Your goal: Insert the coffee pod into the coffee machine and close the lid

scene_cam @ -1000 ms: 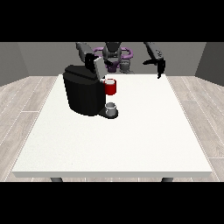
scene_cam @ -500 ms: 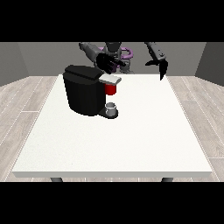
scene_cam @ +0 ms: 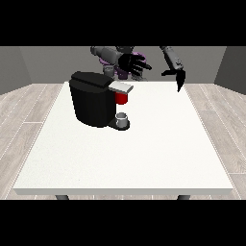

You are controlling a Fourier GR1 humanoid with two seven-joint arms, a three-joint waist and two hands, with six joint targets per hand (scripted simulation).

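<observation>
The black coffee machine stands on the white table, left of the middle. Its grey lid lies about level, sticking out toward the view's right. Under the lid is a red thing at the machine. A grey thing, shaped like a small cup, sits on the machine's base. The hand at the view's left hovers just above and behind the lid with its fingers spread. The hand at the view's right hangs over the table's far edge, fingers relaxed and pointing down, holding nothing.
The robot's torso is behind the table's far edge. Grey wood floor surrounds the table on all sides.
The hand at the view's left has moved from the lid up and back toward the view's right, fingers spreading. The hand at the view's right has drifted slightly down and outward.
</observation>
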